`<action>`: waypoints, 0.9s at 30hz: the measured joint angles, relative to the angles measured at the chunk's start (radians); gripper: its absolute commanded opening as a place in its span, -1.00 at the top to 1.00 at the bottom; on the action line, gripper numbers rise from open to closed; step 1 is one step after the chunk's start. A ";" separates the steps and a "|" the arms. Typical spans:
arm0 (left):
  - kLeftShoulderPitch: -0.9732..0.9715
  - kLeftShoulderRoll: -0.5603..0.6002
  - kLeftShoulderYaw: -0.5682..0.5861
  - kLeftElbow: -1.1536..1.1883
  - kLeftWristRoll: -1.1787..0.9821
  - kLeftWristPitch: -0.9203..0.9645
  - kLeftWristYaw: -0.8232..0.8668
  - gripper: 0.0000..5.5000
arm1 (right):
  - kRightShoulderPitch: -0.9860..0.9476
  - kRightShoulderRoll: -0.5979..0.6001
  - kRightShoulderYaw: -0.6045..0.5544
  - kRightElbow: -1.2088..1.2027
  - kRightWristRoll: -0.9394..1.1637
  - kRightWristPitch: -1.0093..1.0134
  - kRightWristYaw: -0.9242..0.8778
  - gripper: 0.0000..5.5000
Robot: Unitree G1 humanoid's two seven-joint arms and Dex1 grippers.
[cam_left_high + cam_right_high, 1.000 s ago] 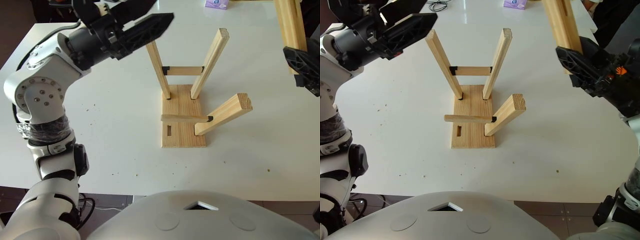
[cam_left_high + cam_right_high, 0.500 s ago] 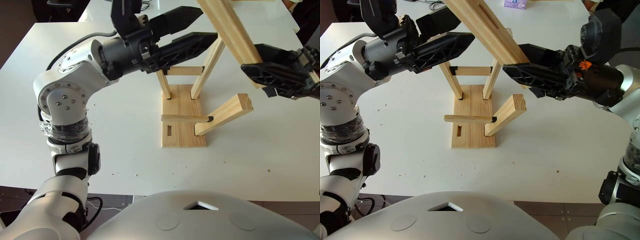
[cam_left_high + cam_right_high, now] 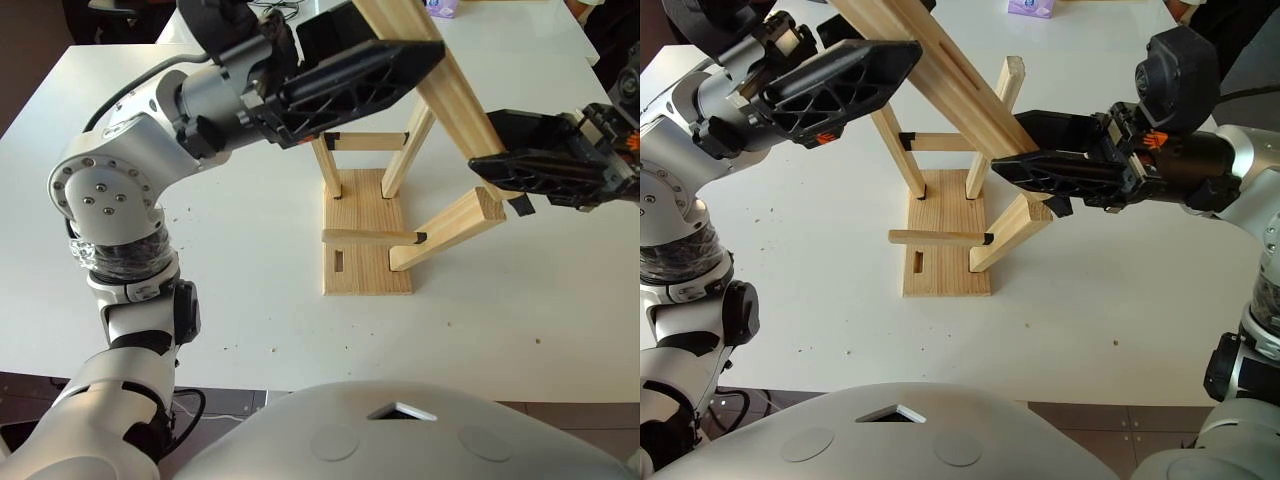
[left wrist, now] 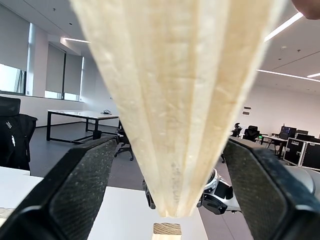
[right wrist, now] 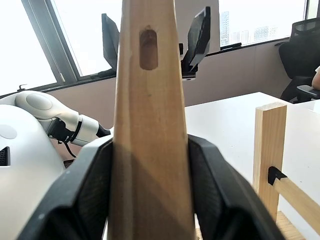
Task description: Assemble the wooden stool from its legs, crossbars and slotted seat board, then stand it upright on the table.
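The slotted seat board (image 3: 365, 275) lies flat on the white table (image 3: 230, 230). Two legs (image 3: 405, 150) stand in its far end, joined by a crossbar (image 3: 370, 141). A third leg (image 3: 450, 228) leans tilted at the board's right side, with a second crossbar (image 3: 365, 237) reaching left from it. Above them a loose leg (image 3: 950, 90) slants through the air. My right gripper (image 3: 1012, 145) is shut on its lower end. My left gripper (image 3: 400, 40) is open, its fingers (image 4: 75, 195) straddling the upper end with gaps on both sides.
A small purple box (image 3: 1028, 8) sits at the table's far edge. Bare table surface lies left, right and in front of the board.
My right gripper has brought the loose leg from the far right in over the stool and tilted it. My left gripper has swung from the left, and its open fingers now straddle the leg's upper end.
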 measured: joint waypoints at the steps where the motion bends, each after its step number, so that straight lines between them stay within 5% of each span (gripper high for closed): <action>1: 0.005 0.000 -0.005 -0.007 0.000 0.000 -0.004 -0.38 | -0.012 0.000 0.005 0.001 -0.001 0.000 0.004 0.25; 11: 0.047 0.027 -0.063 -0.061 0.099 -0.016 -0.061 -0.38 | -0.052 0.000 0.070 0.004 -0.041 0.009 0.035 0.25; 22: 0.023 0.027 -0.046 -0.021 0.048 -0.013 -0.050 0.21 | -0.042 -0.007 0.066 0.006 -0.083 0.008 0.058 0.25; 27: 0.015 0.028 -0.047 -0.021 0.042 -0.009 -0.033 0.25 | -0.033 -0.010 0.058 0.003 -0.095 0.001 0.068 0.25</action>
